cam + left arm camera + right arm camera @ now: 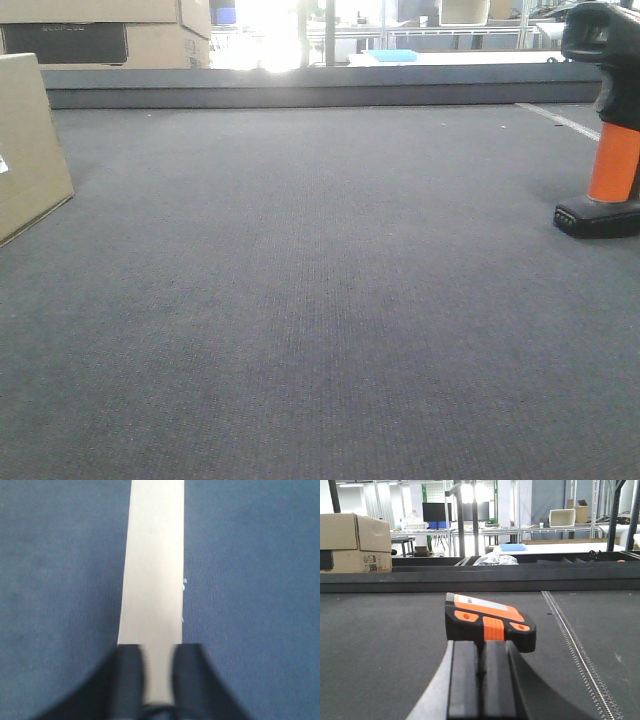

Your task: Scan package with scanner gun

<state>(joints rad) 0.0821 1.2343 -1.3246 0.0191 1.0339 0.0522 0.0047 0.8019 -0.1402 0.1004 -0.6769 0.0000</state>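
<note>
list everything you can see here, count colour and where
package: 1, tan, left on the mat, under the left claw
scanner gun: 1, black and orange, upright at right
mat: 1, dark grey, covers the work surface
cartons: at least 1, tan with black band, back left
blue tray: 1, blue, far table
left claw: 1, black, above the package
right claw: 1, black, behind the scanner head

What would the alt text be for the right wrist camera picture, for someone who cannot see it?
The right pincer sits just behind the black-and-orange head of the scanner gun, on a dark grey mat. Behind it are a low dark ledge, a cardboard carton at left, and workshop shelving.
</note>
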